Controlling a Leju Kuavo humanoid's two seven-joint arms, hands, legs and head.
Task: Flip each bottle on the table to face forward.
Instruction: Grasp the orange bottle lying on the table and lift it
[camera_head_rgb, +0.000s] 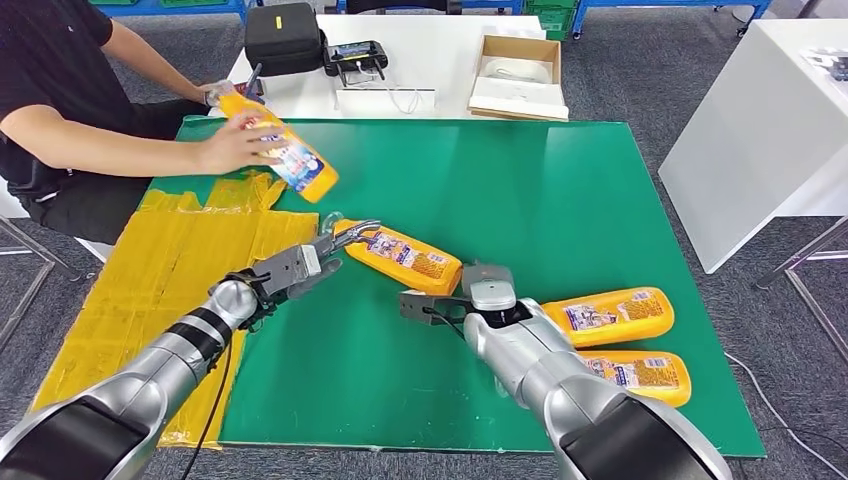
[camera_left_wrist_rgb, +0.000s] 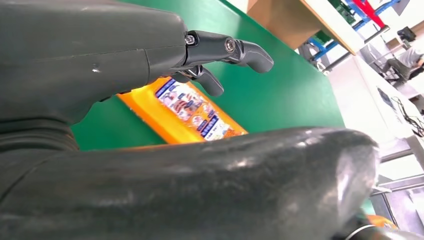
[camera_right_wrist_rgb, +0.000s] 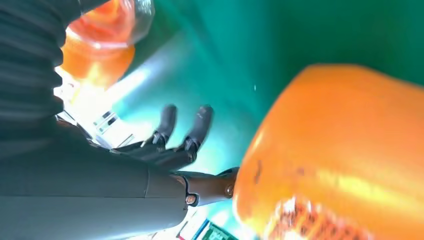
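left hand (camera_head_rgb: 300, 268) open, fingertips at cap end of orange bottle (camera_head_rgb: 405, 257), label up, print unreadable, right hand (camera_head_rgb: 470, 298) grip unclear

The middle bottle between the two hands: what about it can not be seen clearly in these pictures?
- Middle bottle, head view: its cap end is partly hidden by the left hand.
- Left wrist view: the thumb covers its lower part; contact cannot be told.
- Right wrist view: it is blurred, cut by the edge; the right hand touching it is uncertain.
- Label print: too small.
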